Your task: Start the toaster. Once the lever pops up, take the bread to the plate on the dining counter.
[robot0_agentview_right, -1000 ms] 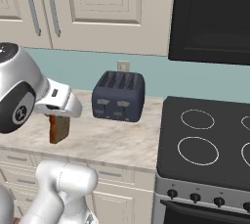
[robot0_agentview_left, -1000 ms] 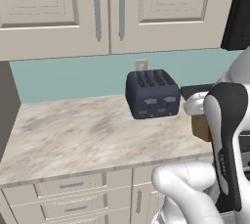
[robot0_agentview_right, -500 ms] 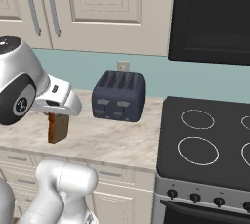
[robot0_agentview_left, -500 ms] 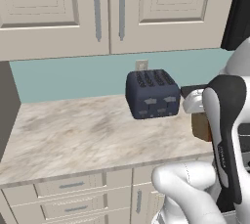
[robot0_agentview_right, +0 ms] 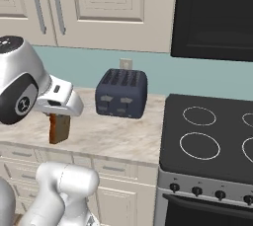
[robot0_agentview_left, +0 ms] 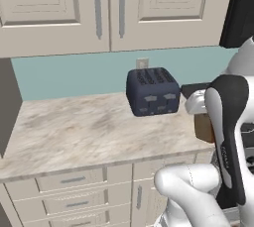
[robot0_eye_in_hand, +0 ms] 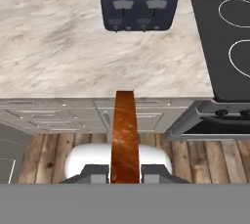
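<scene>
Tool (robot0_eye_in_hand: 125,171), clenched on the bread (robot0_eye_in_hand: 125,140), has drawn further back from the toaster (robot0_eye_in_hand: 140,0), which sits at 12 o'clock on the desk (robot0_eye_in_hand: 58,52).

Arm links were glossy white with rounded, bulbous housings. One upper link carried a long dark grey to black panel with faint pale lettering along it. A round dark joint cap bore a small white emblem. The hand block was white with a small dark slot. Gripper (robot0_eye_in_hand: 125,173) finger tips were small and dark grey.
</scene>
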{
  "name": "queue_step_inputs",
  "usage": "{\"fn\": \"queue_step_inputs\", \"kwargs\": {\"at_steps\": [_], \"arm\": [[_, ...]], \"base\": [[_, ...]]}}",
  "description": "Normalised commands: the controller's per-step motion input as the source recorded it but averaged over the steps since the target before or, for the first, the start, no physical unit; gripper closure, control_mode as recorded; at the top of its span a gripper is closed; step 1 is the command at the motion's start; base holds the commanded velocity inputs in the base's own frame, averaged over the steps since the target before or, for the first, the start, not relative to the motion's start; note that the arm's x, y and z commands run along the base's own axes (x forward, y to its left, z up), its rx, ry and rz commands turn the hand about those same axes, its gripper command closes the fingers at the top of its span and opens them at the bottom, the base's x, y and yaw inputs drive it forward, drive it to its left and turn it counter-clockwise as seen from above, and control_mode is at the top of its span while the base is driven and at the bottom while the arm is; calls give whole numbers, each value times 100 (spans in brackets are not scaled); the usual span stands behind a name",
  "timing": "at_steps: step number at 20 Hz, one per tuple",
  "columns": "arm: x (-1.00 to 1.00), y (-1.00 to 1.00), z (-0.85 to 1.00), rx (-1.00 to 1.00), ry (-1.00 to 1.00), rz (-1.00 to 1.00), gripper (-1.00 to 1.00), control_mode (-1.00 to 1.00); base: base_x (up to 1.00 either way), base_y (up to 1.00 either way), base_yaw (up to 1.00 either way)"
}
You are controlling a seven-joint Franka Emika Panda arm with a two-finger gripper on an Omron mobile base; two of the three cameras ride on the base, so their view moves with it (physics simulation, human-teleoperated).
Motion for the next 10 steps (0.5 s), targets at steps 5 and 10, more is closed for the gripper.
{"fn": "queue_step_inputs", "kwargs": {"at_steps": [5, 10], "arm": [[0, 0, 0, 0, 0, 0, 100, 100], [0, 0, 0, 0, 0, 0, 100, 100]], "base": [[-99, -19, 0], [-100, -8, 9]]}}
